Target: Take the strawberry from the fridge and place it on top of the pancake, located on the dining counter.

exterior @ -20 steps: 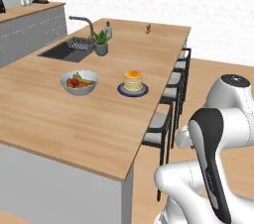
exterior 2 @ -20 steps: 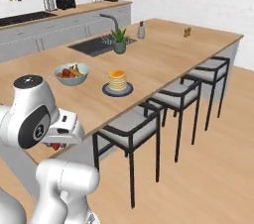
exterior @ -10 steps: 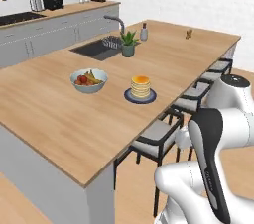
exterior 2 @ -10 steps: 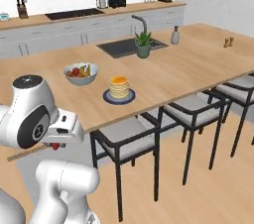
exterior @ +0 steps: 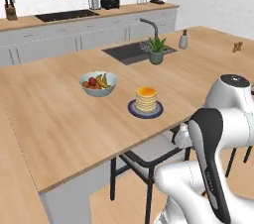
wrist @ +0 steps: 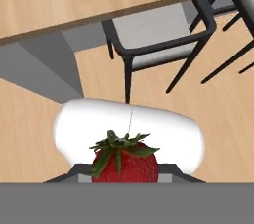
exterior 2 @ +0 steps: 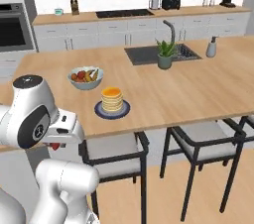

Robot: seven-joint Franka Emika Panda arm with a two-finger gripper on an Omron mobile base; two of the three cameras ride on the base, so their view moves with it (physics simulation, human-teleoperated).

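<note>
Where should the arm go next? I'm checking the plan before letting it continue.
Probably move the gripper over the counter edge and carry it toward the pancake. It is shut on the strawberry, but sits beside the counter, over floor and stools, while the pancake top is bare.

Pancake (exterior: 146, 99) on dining counter (exterior: 59, 119), beside fruit bowl (exterior: 98, 84).
</note>
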